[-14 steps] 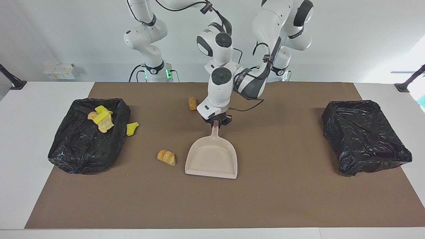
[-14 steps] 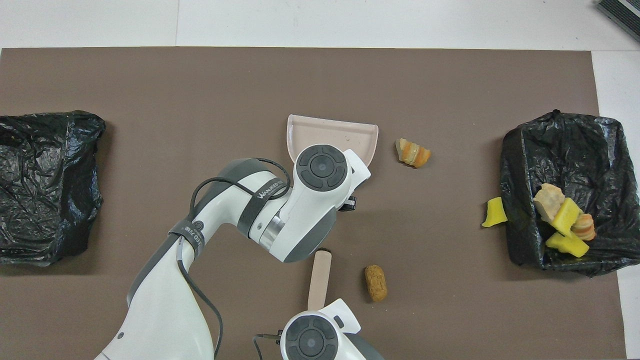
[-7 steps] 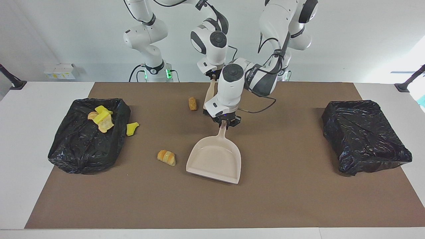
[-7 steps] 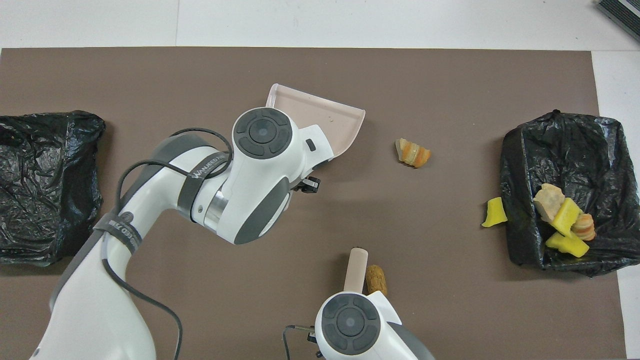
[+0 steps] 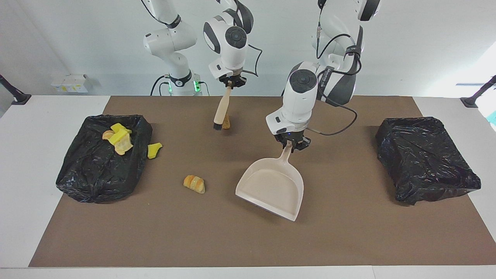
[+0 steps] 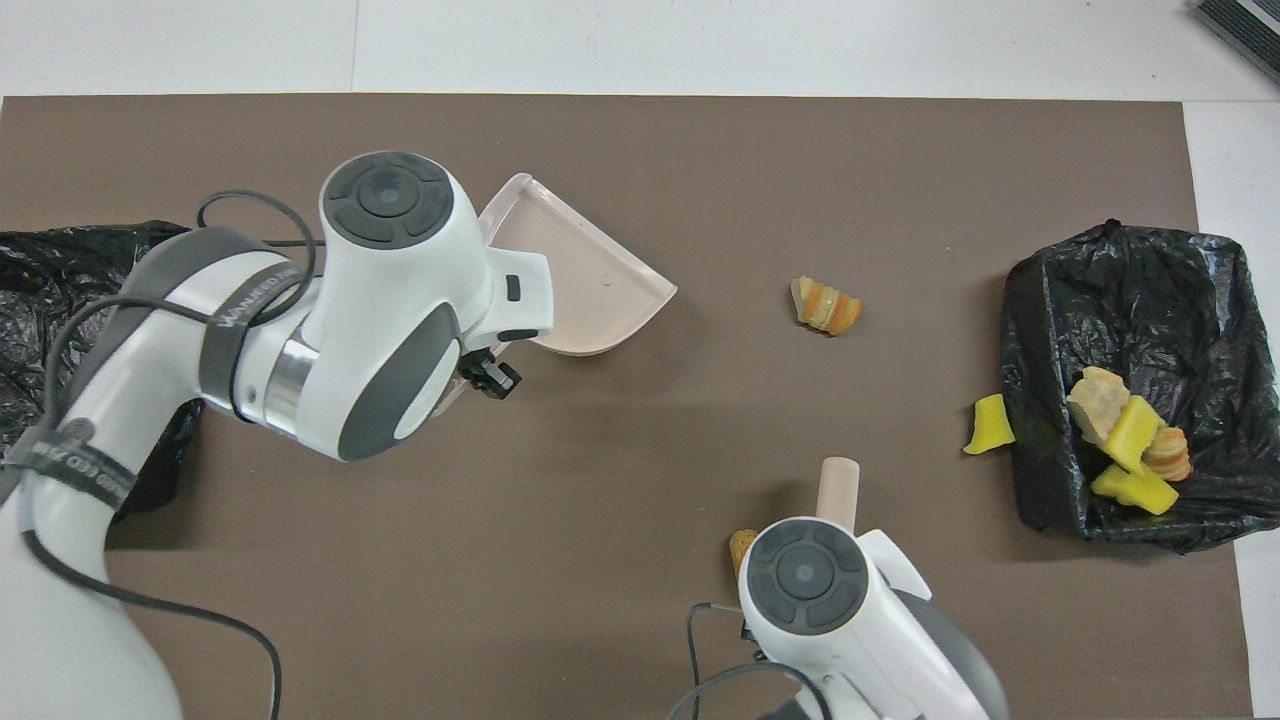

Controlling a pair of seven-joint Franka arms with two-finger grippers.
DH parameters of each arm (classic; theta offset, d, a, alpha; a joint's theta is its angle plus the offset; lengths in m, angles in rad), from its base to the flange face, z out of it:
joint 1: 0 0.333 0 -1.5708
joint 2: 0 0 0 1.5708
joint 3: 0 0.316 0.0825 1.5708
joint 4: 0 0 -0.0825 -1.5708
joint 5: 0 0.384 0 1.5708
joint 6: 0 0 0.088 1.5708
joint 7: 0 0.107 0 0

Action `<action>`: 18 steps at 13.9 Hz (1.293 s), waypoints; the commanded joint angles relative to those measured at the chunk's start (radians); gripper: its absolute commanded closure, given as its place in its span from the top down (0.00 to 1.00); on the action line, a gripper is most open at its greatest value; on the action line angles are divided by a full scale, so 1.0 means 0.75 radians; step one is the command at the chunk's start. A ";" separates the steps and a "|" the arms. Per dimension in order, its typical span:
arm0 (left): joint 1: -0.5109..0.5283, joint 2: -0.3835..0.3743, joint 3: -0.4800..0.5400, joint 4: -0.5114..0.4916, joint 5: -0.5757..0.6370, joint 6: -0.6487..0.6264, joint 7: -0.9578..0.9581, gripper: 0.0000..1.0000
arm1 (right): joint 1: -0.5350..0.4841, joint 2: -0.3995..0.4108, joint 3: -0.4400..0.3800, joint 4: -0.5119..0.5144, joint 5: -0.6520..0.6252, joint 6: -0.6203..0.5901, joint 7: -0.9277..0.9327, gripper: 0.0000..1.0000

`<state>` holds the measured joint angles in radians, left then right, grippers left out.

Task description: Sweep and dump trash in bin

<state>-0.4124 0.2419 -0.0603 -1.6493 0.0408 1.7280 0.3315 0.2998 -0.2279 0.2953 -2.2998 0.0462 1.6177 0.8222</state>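
My left gripper (image 5: pixel 290 144) is shut on the handle of the beige dustpan (image 5: pixel 271 188), held high and slanted over the middle of the brown mat; the dustpan (image 6: pixel 575 290) has nothing in it. My right gripper (image 5: pixel 231 82) is shut on the beige brush (image 5: pixel 221 110), which hangs bristles down right beside the brown cork-shaped roll (image 5: pixel 226 122). On the mat lie a croissant (image 5: pixel 194 184) and a yellow wedge (image 5: pixel 154 150) next to the black-lined bin (image 5: pixel 97 182) at the right arm's end. That bin (image 6: pixel 1040 300) holds several trash pieces.
A second black-lined bin (image 5: pixel 424 159) sits at the left arm's end of the table, and the left arm partly covers it in the overhead view. The brown mat (image 5: pixel 348 232) covers most of the white table.
The left arm has carried the dustpan toward its own end of the table and turned it. The right arm has moved the brush toward the right arm's end, beside the roll.
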 commanded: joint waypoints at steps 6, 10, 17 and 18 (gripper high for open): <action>0.108 -0.449 -0.010 -0.553 0.062 0.022 0.651 0.00 | -0.391 0.044 0.013 -0.045 -0.333 0.086 -0.272 0.00; 0.080 -0.600 -0.014 -0.794 0.062 0.143 0.785 0.00 | -0.553 0.040 0.011 -0.110 -0.366 0.215 -0.460 0.00; -0.070 -0.644 -0.022 -1.002 0.062 0.383 0.639 0.00 | -0.655 0.056 0.013 -0.180 -0.348 0.310 -0.874 0.00; -0.082 -0.642 -0.022 -1.012 0.062 0.394 0.610 0.00 | -0.678 0.056 0.011 -0.180 -0.287 0.314 -1.011 0.00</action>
<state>-0.4339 -0.2229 -0.0861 -2.3645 0.0701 1.9761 0.8501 -0.1652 -0.1805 0.2929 -2.4232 -0.2097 1.8433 0.2321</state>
